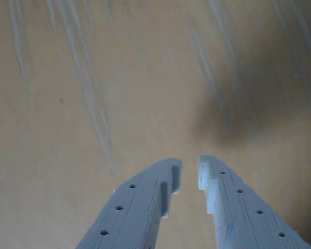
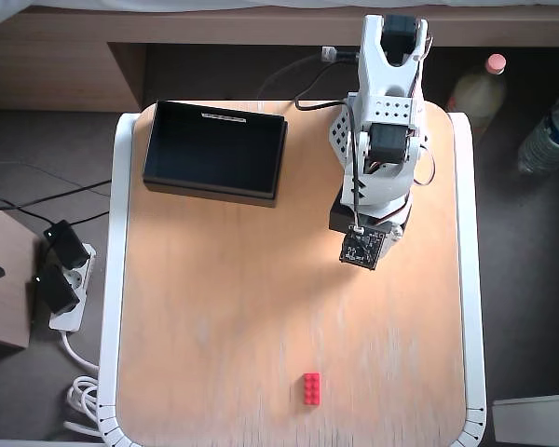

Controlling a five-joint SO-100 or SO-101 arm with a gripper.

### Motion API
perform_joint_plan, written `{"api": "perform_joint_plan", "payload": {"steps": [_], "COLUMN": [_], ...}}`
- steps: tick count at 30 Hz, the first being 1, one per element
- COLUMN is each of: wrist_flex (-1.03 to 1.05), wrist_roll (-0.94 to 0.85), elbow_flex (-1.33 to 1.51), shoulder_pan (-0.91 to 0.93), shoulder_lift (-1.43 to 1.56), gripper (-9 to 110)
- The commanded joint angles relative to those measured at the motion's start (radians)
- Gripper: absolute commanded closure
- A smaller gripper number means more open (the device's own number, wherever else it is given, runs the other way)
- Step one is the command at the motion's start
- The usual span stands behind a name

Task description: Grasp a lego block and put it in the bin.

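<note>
hidden: fingertips of white plastic two-finger gripper (image 1: 189, 174) under the arm's own body in overhead view | cut off: finger bases at wrist view's bottom edge; clear plastic bottle (image 2: 551, 130) at overhead right edge | blurred: pale streaks on light wooden tabletop (image 1: 67, 129) in wrist view

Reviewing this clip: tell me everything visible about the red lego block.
The lego block shows only in the overhead view: a small bright red rectangular brick, apparently plastic, with studs on top, too small to count. It lies flat on the wooden table, long side running toward the near edge, close to that edge and a little right of centre. Nothing touches it; the arm and the black bin are far off. The wrist view does not show it.
</note>
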Motion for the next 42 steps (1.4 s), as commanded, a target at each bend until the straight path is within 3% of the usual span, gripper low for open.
{"api": "perform_joint_plan", "payload": {"steps": [1, 27, 32, 42], "wrist_flex": [0.008, 0.008, 0.006, -0.133], "wrist_roll": [-0.005, 0.003, 0.195, 0.261], "elbow_flex": [0.155, 0.155, 0.155, 0.064], "shoulder_pan": [-0.009, -0.011, -0.003, 0.037], "shoulder_lift": [0.091, 0.089, 0.087, -0.006], "gripper": [101, 101, 101, 101]}}
